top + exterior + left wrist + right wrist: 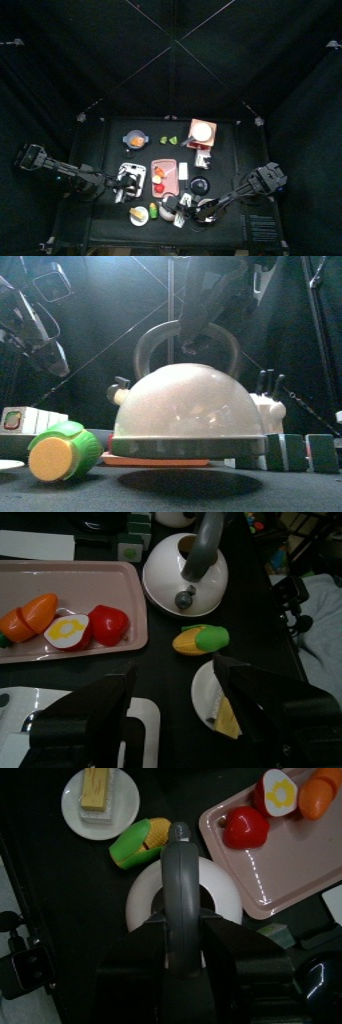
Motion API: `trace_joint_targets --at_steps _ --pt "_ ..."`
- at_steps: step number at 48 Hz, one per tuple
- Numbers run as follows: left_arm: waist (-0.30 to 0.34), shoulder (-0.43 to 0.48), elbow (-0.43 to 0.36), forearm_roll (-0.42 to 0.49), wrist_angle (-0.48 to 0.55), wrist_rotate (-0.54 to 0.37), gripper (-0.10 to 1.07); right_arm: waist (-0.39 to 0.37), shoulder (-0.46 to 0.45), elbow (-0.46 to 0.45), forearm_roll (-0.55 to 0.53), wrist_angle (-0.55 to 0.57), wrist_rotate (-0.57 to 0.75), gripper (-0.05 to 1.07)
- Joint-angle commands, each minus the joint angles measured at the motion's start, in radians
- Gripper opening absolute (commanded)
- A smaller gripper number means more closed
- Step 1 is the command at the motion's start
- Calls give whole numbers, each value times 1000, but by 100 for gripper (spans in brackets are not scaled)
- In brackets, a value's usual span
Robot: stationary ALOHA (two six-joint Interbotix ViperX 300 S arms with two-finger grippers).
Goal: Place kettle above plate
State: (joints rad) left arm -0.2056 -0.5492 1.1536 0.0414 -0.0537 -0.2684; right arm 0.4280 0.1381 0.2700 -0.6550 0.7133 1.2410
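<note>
The kettle [187, 406], a whitish dome with a dark arched handle, fills the middle of the front view and seems just off the table, with a dark shadow under it. My right gripper [201, 331] comes down from above, its jaws shut on the handle's top [181, 868]. The kettle body [144, 903] lies beside a short end of the pale pink plate [274, 868], which is also seen in the top view [166, 166]. My left gripper [171, 680] hangs open and empty, near the pink plate [80, 582] and short of the kettle [167, 572].
Toy food lies on the pink plate: an orange piece, a red half with a white-and-yellow face, a red piece. A green-and-yellow toy [201, 639] and a round white plate [100, 803] with a yellow wedge lie close to the kettle. A white-and-orange dish [202, 130] stands further back, a dark disc [201, 186] beside the plate.
</note>
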Motion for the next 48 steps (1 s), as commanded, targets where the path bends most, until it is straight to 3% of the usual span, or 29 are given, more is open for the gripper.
trace_joint_targets --at_steps 1,14,30,48 --pt "2 -3 -11 -5 -9 0 95 -15 -61 -34 -15 0 2 60" --pt "2 -3 -8 -21 -9 2 95 -83 -127 -49 -75 6 3 60" --pt "2 -3 -8 -18 -9 5 95 -327 -149 -78 -46 -28 3 60" --pt "2 -3 -3 -18 -9 5 95 -611 -54 -100 -41 -132 3 60"
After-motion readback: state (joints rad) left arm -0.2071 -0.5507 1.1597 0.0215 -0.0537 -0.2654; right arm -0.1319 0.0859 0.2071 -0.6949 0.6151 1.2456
